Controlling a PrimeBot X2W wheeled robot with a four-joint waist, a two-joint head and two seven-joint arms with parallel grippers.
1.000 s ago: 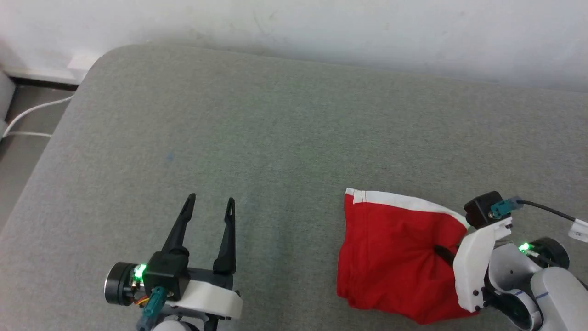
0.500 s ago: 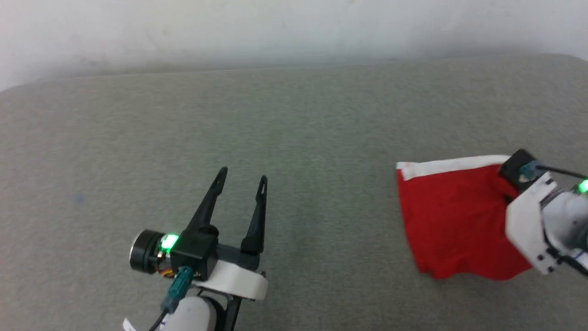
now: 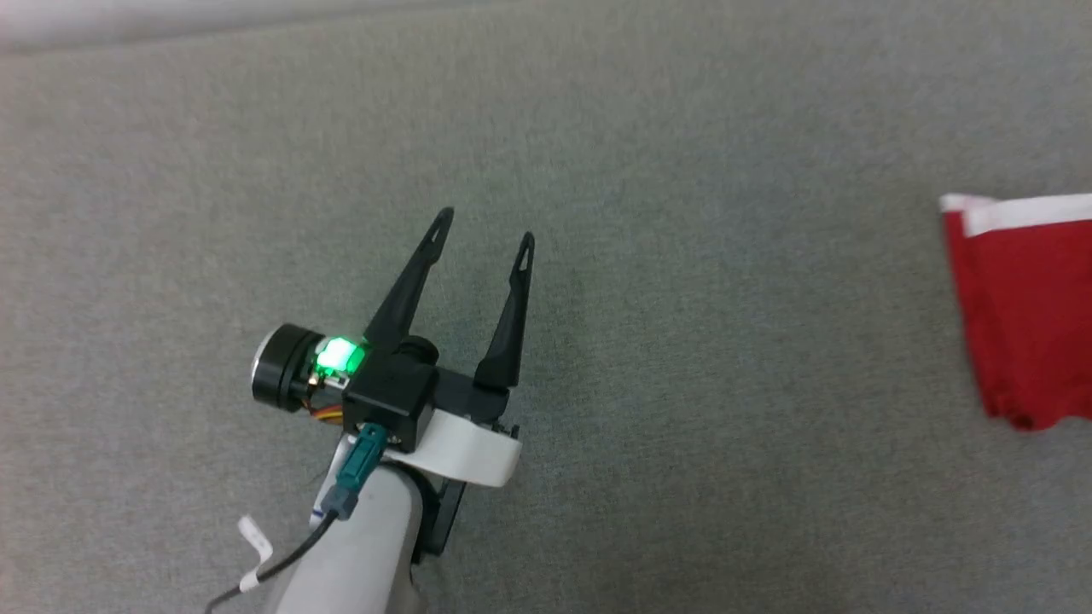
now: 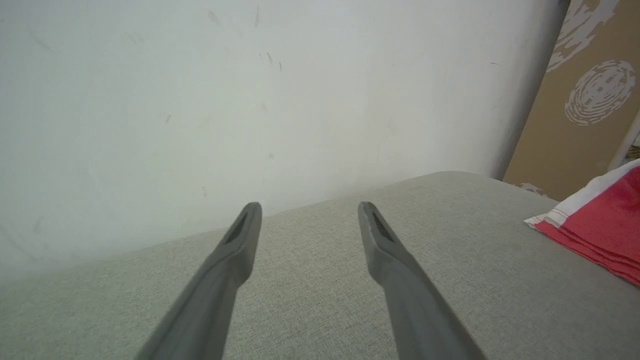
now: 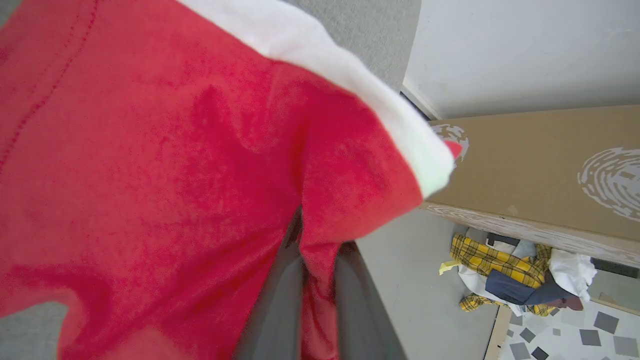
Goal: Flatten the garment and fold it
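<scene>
The garment (image 3: 1024, 315) is bright red with a white trim band and lies bunched on the grey cushion at the head view's right edge, partly cut off. In the right wrist view my right gripper (image 5: 315, 280) is shut on a fold of the garment (image 5: 150, 150), and the red cloth is pinched between the two dark fingers. My left gripper (image 3: 485, 226) hovers open over bare cushion well to the left of the garment, with nothing between its fingers. From the left wrist view the left gripper (image 4: 310, 207) points at the wall, with the garment (image 4: 600, 225) at the far right.
The grey cushioned surface (image 3: 682, 128) stretches wide around the left gripper. A white wall (image 4: 200, 75) stands behind it. Off the cushion's right end stands a cardboard box (image 5: 540, 165), with a pile of clothes (image 5: 515, 280) on the patterned floor below it.
The head camera has swung, shifting the whole picture. The garment now sits at the right edge, farther from the left gripper, and the right gripper has left the head view. The left gripper stays open.
</scene>
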